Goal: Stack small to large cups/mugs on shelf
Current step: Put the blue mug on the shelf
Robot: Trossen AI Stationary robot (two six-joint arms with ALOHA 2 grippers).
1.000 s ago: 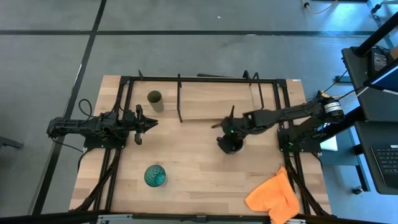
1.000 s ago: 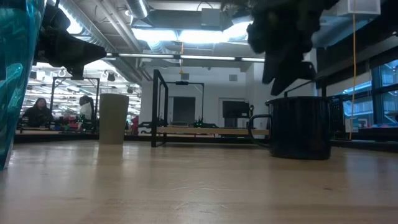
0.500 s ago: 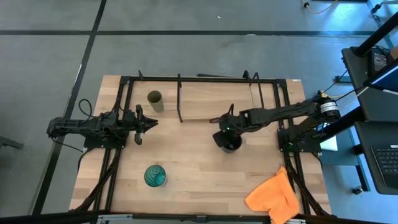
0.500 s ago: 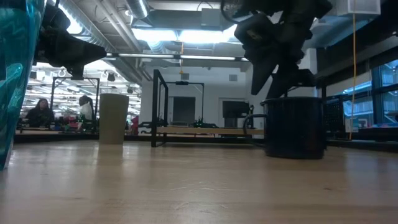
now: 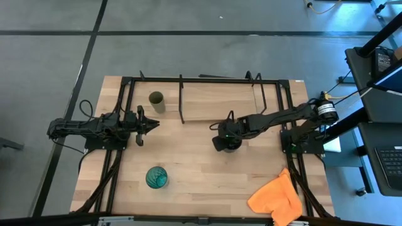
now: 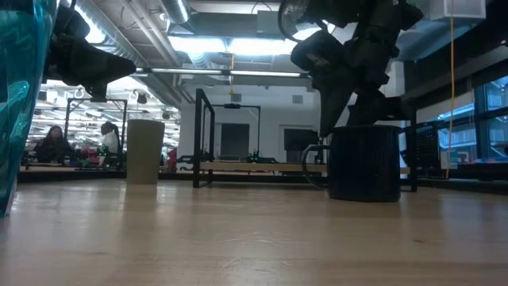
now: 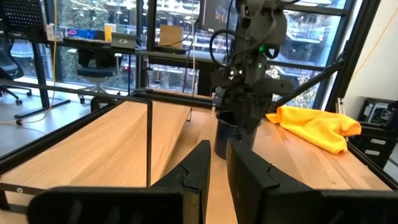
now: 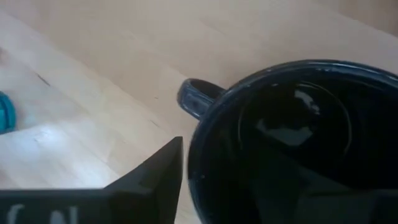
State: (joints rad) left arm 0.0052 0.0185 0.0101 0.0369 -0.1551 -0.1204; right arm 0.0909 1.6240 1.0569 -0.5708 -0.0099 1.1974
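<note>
Idle at the table's left edge, my left gripper (image 5: 151, 123) hangs with fingers nearly together. Rightward, my right gripper (image 5: 225, 133) straddles the upright navy mug's (image 5: 227, 142) rim mid-table, one finger inside, handle (image 8: 198, 97) pointing toward the teal tumbler (image 5: 156, 177).

The mug (image 5: 227, 142) is dark navy, the tumbler (image 5: 156, 177) teal-green, the cup (image 5: 156, 99) olive-tan. The cloth (image 5: 275, 198) is plain orange.
</note>
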